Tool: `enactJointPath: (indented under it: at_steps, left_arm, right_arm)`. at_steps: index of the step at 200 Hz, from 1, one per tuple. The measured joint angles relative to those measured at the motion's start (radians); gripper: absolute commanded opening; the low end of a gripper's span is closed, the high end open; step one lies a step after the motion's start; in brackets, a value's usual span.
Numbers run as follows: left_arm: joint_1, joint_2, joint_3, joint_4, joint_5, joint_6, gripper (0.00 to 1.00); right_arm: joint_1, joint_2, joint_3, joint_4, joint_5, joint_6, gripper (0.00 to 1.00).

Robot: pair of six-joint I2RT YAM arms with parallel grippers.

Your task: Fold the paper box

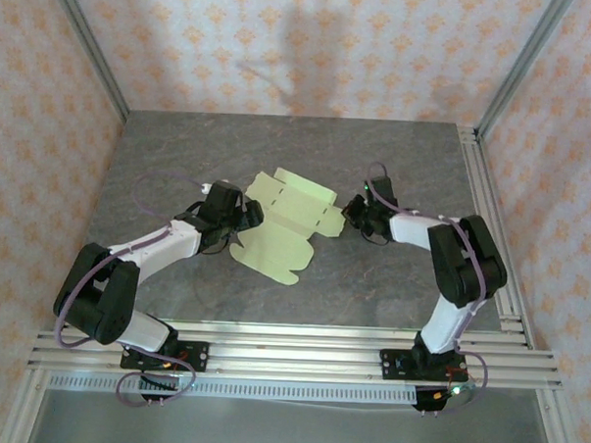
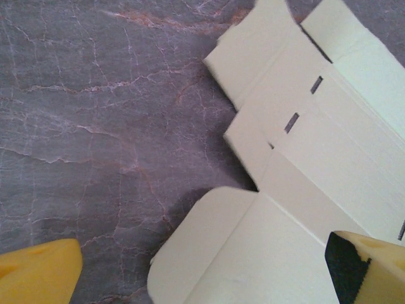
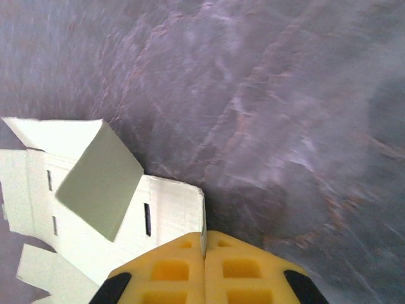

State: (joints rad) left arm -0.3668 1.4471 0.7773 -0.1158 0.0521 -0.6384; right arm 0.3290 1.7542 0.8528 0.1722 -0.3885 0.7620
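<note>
Near edge, top view: alu rails (image 1: 290, 344) run across the front w/ both arm bases bolted on. The L arm (image 1: 162, 243) is on the left and the R arm (image 1: 465, 263) on the right, each bent inward twd the middle. Just beyond, the paper box (image 1: 281, 226) lies approx mid-table on the grey marble-look table (image 1: 396, 167). It's an unfolded pale yellow-green die-cut sheet w/ tabs and flaps, creased and not flat all over. L gripper (image 1: 245, 217) is at the sheet's left edge, R gripper (image 1: 350, 216) at its right edge, sheet btwn the two. L wrist view: L gripper (image 2: 202, 266) is spread wide w/ nothing held. One yellow finger (image 2: 38, 272) is over bare table and the other (image 2: 380, 266) over the card, w/ a rounded flap (image 2: 209, 253) lying btwn them; small slots are cut in the panels further up. R wrist view: R gripper (image 3: 204, 244) is closed tight, its two yellow fingers (image 3: 171, 272) pressed together w/ the thin edge of the sheet's corner nipped btwn them. One side flap (image 3: 98, 180) is tilted up off the rest, and the table there is blurred. Farthest back, top view: patterned orange-pink walls (image 1: 284, 44) on three sides, w/ alu posts (image 1: 87, 44) at the far corners.
</note>
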Motion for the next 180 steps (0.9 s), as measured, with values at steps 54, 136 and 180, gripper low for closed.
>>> enactJointPath:
  at_steps: [54,136,180]
  left_arm:
    - [-0.032,0.015,0.042,0.0,0.0,-0.008,1.0]
    - [-0.046,0.057,0.064,0.027,0.026,-0.027,1.0]
    - [-0.063,0.184,0.167,0.072,0.162,-0.086,0.85]
  right_arm:
    - [0.105,-0.116,-0.21,0.23,0.298,0.255,0.04]
    - [0.188,-0.327,-0.285,0.309,0.518,0.114,0.8]
    - [0.057,-0.36,-0.127,0.129,0.29,-0.234,0.86]
